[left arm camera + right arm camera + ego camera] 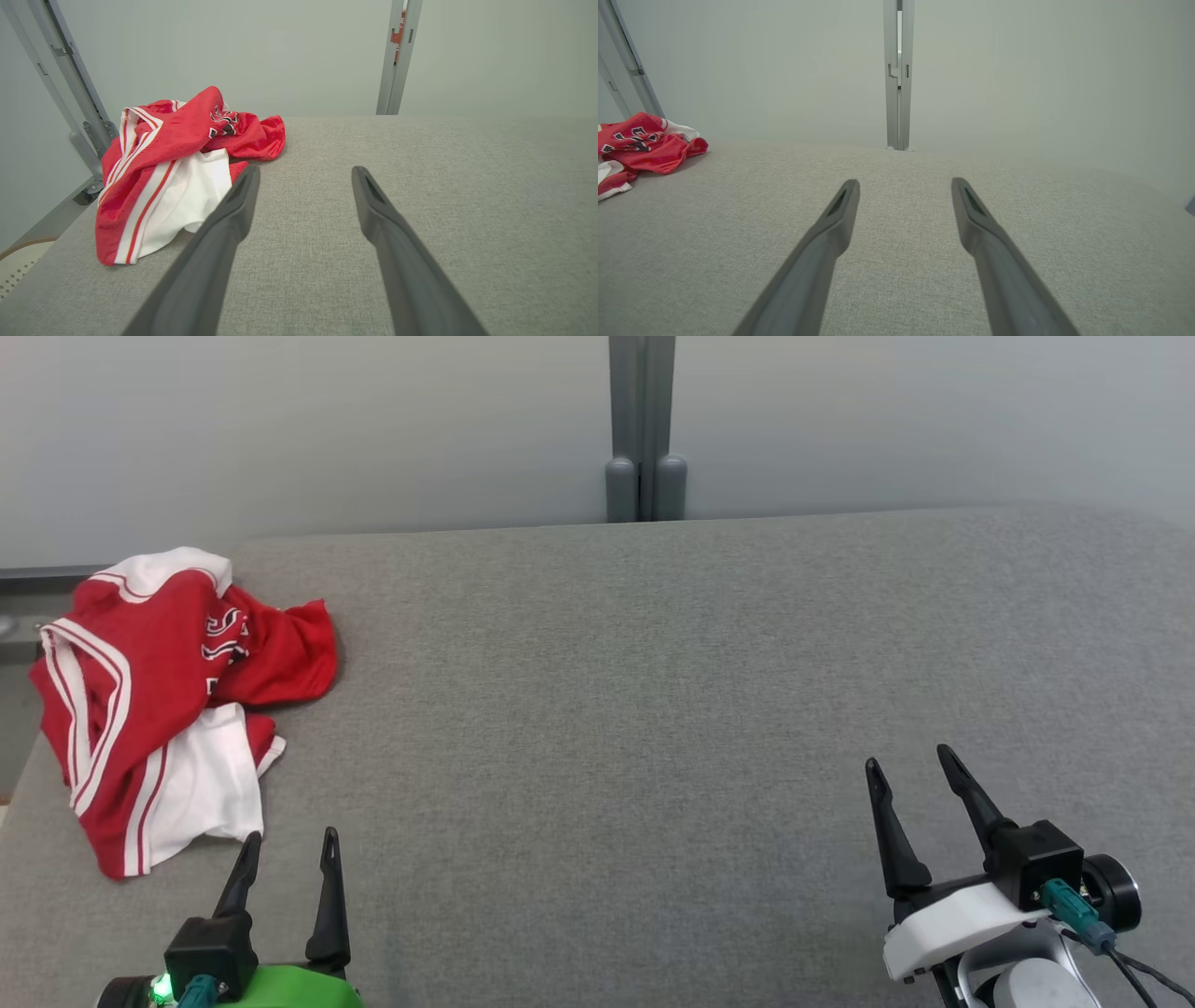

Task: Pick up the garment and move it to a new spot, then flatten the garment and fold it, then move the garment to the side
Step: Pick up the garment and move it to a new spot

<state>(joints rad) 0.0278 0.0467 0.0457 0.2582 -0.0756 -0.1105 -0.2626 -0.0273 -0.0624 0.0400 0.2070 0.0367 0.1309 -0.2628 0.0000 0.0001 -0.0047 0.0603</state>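
Note:
The garment (159, 681) is a red and white sports piece with white stripes, lying crumpled at the far left of the grey table (653, 709). In the left wrist view the garment (177, 168) lies just left of my left fingers, and in the right wrist view the garment (640, 144) sits at the far left edge. My left gripper (289, 845) stands open at the lower left, its tips just below and right of the cloth's white corner, not touching it. Over at the lower right, my right gripper (910, 761) is open and empty, far from the garment.
A pale wall runs behind the table, with a grey vertical post (642, 429) at its middle. The table's left edge (19, 784) lies right beside the garment, with a slanted metal frame (70, 84) beyond it.

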